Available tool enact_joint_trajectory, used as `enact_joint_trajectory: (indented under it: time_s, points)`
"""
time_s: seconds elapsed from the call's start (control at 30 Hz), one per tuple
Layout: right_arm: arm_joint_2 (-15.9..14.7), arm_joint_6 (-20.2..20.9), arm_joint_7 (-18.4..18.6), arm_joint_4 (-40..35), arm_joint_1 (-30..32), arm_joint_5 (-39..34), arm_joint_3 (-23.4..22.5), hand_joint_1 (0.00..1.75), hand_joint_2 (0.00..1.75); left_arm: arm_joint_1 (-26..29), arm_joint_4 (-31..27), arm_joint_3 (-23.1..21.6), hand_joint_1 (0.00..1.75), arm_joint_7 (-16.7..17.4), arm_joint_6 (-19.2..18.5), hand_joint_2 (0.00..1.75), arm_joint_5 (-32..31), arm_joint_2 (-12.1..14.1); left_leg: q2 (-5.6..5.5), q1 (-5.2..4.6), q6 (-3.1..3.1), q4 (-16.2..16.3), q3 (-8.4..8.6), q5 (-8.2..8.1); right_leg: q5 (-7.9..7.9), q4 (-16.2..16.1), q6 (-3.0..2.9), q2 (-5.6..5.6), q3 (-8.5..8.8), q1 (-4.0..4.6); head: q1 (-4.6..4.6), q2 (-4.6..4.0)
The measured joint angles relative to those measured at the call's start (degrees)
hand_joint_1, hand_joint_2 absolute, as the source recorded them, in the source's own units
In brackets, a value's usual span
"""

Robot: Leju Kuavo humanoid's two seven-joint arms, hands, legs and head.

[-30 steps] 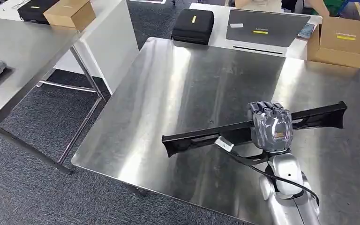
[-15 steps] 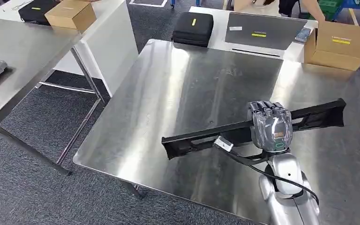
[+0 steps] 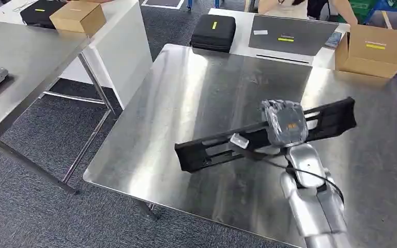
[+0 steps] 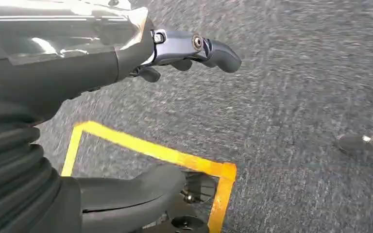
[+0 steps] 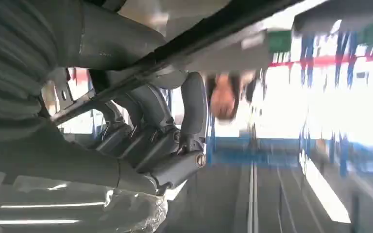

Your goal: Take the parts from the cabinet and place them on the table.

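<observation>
My right hand [image 3: 284, 123] grips a long black plastic part [image 3: 214, 148] near its middle and holds it level above the steel table [image 3: 196, 93]. The part runs from the table's front left toward the right, with one end [image 3: 336, 118] past my hand. In the right wrist view my fingers [image 5: 150, 141] curl around the dark bar [image 5: 209, 29]. My left hand [image 4: 126, 53] hangs over grey carpet, fingers apart and holding nothing.
Beyond the table stand a black case [image 3: 213, 31], a flat grey panel [image 3: 294, 32] and a cardboard box [image 3: 372, 49]. A second steel table [image 3: 26, 57] is at the left with another box [image 3: 77, 15]. A person stands at the far edge. Yellow floor tape [image 4: 150, 151] lies below.
My right hand has moved left and slightly away with the black part, which has tilted so its broad slotted face shows more. The view has shifted a little.
</observation>
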Motion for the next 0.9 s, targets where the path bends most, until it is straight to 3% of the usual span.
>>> enact_joint_trajectory:
  time_s: [0.1, 0.27, 0.43, 0.6, 0.8, 0.9]
  points:
    - [1.0, -0.31, -0.54, 14.55, -10.95, -2.92, 0.0, 1.62, 1.75, -0.96, 0.0, -0.59, 0.0, -0.76, -0.2, 1.75, -0.8, -0.15, -0.18, 0.03, 0.08, 0.17, 0.04, 0.08, 0.02, 0.0, 0.04, -0.13, 0.08, 0.0, 0.06, 0.0]
    - [2.29, -1.09, 0.11, 28.14, -20.21, -2.76, 0.09, 1.62, 1.75, -1.04, 0.0, -1.05, 0.0, -1.33, -0.28, 1.75, -1.2, -0.28, -0.23, 0.06, 0.14, 0.18, 0.02, 0.14, 0.01, 0.02, 0.05, -0.19, 0.08, 0.02, 0.04, 0.0]
    - [2.56, -1.2, 2.56, 36.03, -25.19, -1.57, 0.5, 1.62, 1.75, -1.03, 0.0, -1.57, 0.0, -3.98, 1.48, 1.75, -2.18, -0.5, -0.23, 0.0, 0.15, 0.18, -0.05, 0.12, 0.0, 0.03, 0.07, -0.18, 0.05, 0.07, 0.04, 0.0]
    - [3.04, -1.7, 3.93, 42.81, -29.45, 0.03, 1.03, 1.62, 1.75, -1.1, 0.02, -1.97, 0.0, -4.04, 1.81, 1.75, -2.23, -0.72, -0.2, -0.12, 0.17, 0.18, -0.09, 0.1, 0.0, 0.02, 0.07, -0.17, 0.07, 0.07, 0.04, 0.0]
    - [3.69, -3.32, 5.35, 46.81, -31.67, 1.65, 1.64, 1.62, 1.75, -1.06, 0.02, -2.07, 0.0, -3.87, 2.09, 1.75, -2.38, -0.79, -0.21, -0.13, 0.18, 0.22, -0.07, 0.1, 0.0, 0.01, 0.07, -0.17, 0.08, 0.06, 0.07, 0.0]
    - [3.74, -4.33, 5.53, 48.17, -32.21, 3.42, 2.58, 1.62, 1.75, -1.01, 0.02, -2.45, 0.0, -5.31, 4.07, 1.75, -3.14, -0.85, -0.22, -0.12, 0.18, 0.22, -0.05, 0.1, 0.0, 0.01, 0.07, -0.17, 0.07, 0.06, 0.04, 0.0]
